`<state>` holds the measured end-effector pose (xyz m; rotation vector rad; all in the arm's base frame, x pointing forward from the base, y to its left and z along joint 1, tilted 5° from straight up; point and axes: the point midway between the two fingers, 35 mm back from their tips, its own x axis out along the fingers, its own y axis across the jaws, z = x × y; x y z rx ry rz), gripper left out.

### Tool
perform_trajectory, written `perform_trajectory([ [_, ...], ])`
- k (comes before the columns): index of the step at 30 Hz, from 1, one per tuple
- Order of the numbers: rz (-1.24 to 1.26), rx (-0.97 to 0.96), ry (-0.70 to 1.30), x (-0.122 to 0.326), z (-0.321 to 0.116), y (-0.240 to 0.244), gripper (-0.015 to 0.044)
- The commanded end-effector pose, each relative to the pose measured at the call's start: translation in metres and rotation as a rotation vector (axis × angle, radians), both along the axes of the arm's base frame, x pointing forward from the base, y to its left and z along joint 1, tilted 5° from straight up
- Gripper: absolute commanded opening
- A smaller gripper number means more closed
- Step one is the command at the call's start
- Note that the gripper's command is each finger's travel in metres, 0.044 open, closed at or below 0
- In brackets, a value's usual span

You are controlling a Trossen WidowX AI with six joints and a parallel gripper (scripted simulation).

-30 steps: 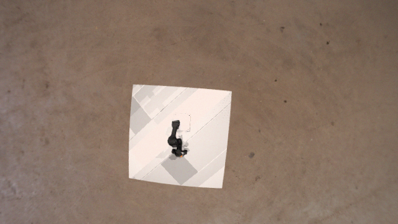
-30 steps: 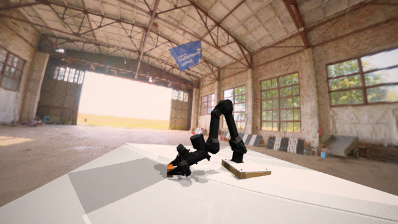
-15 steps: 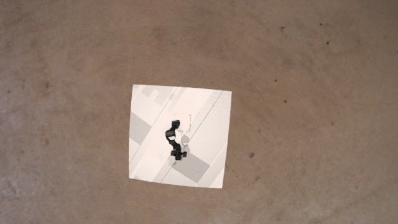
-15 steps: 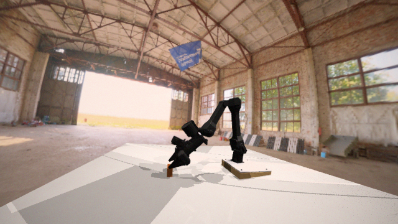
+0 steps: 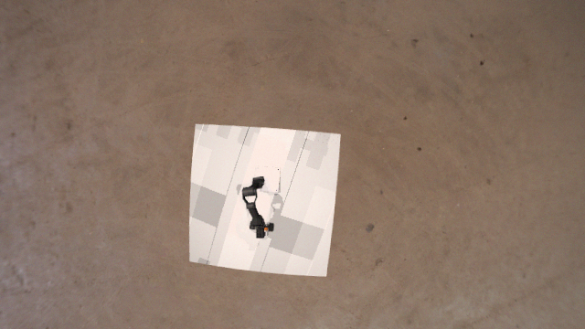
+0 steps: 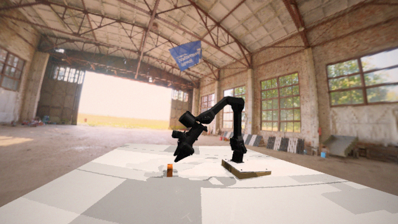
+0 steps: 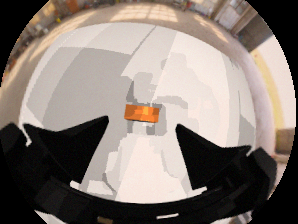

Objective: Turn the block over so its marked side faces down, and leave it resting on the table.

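Here, 1 pale table (image 5: 306,201) (image 6: 149,205) (image 7: 200,85) stands inside 1 hangar (image 6: 280,59).

Orange block, black tool, patchwork tabletop
The block (image 5: 266,229) (image 6: 170,170) (image 7: 142,113) shows bright and darker orange; its marking is not discernible. Above it, the tool (image 6: 180,157) (image 7: 143,123) is solid black. Around the block, the tabletop (image 5: 311,201) (image 6: 236,205) (image 7: 95,75) mixes white, cream and grey patches with thin dark lines. Beside the block, the base (image 6: 261,173) has a white top and brown sides.
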<state>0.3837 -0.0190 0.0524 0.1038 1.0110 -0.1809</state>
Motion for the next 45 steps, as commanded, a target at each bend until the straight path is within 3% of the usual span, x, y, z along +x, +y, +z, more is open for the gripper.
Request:
perform_trajectory([
  [1, 0.004, 0.017, 0.071, 0.014, 0.006, -0.001, 0.044],
  [19, 0.005, 0.126, 0.581, 0.038, 0.035, -0.008, 0.044],
  [45, 0.005, 0.128, 0.586, 0.037, -0.027, -0.005, 0.044],
])
